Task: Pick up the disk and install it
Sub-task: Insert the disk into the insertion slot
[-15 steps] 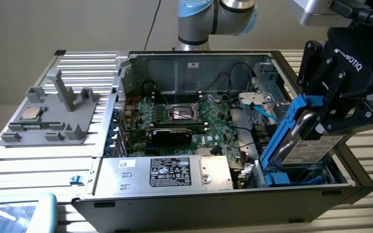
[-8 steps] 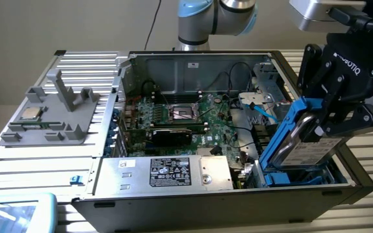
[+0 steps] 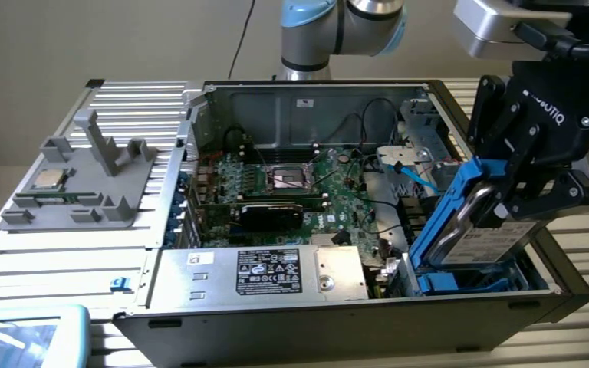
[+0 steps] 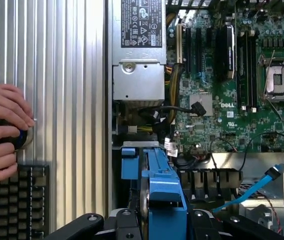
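Gripper (image 3: 520,198) is pinching the disk (image 3: 478,234) across its blue carrier frame, one jaw bearing on each side, and the disk is hanging tilted, not flat, with its lower end reaching into the drive bay (image 3: 460,282). That bay is sitting in the computer case (image 3: 325,316) at the corner nearest the exterior camera, on the exterior view's right, just beside the power supply (image 3: 274,272). I am judging the tilt to be the chief hazard: if the carrier is meeting the bay's rails at this angle, it is likely to be jamming on an edge and twisting in the jaws instead of sliding home. I am also noting that the jaws are bearing on smooth plastic near the upper end only, so any push against the bay could be levering the disk loose and dropping it towards the motherboard (image 3: 305,192). A blue cable (image 3: 417,172) is running loose just beside the bay, and I am rating it as liable to be trapped or pulled under the carrier. On the wrist view, a person's hands (image 4: 2,130) are resting on the ribbed table by a keyboard (image 4: 12,205), well apart from the case; I am treating them as a hazard only if they are reaching in.
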Controlling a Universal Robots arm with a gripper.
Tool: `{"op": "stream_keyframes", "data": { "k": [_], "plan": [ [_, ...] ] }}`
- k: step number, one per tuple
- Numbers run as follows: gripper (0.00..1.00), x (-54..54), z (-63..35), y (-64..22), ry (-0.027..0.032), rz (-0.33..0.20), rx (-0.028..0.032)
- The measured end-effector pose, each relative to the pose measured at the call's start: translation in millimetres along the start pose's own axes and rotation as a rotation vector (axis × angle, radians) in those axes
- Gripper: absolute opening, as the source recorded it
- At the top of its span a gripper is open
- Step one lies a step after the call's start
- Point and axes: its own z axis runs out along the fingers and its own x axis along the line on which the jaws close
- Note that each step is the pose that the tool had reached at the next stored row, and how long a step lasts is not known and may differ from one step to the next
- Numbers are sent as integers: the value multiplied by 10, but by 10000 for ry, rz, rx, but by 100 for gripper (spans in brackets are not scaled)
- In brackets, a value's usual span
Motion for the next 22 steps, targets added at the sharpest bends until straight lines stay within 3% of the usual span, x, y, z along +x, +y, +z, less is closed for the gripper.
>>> {"op": "stream_keyframes", "data": {
  "k": [22],
  "plan": [
    [37, 2, 119, -4, 0, 6, 0]
  ]
}}
